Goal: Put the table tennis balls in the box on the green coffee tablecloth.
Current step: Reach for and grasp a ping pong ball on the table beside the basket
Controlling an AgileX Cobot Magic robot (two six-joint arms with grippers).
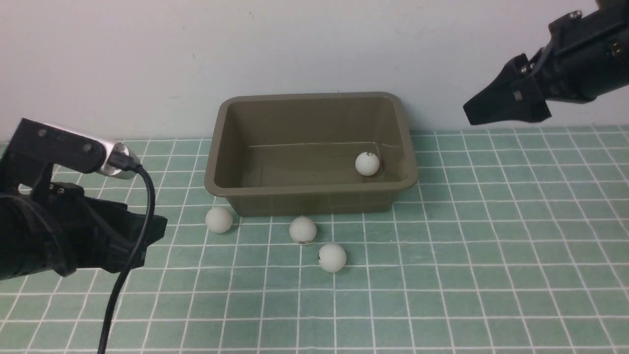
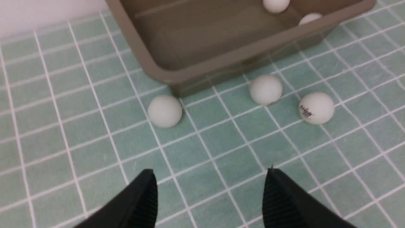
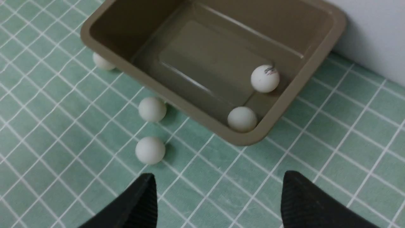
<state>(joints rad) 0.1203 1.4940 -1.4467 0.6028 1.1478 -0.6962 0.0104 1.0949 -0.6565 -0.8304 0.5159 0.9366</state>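
The olive-brown box stands on the green coffee tablecloth against the wall. Two table tennis balls lie in its right end; the front view shows only one. Three more balls rest on the cloth in front of the box. My left gripper hangs well above the cloth, left of these balls, open and holding nothing. High to the box's right, my right gripper is open and holds nothing.
A pale wall runs right behind the box. The left arm's black cable loops down toward the near edge. Bare cloth stretches to the right of the box and toward the near side.
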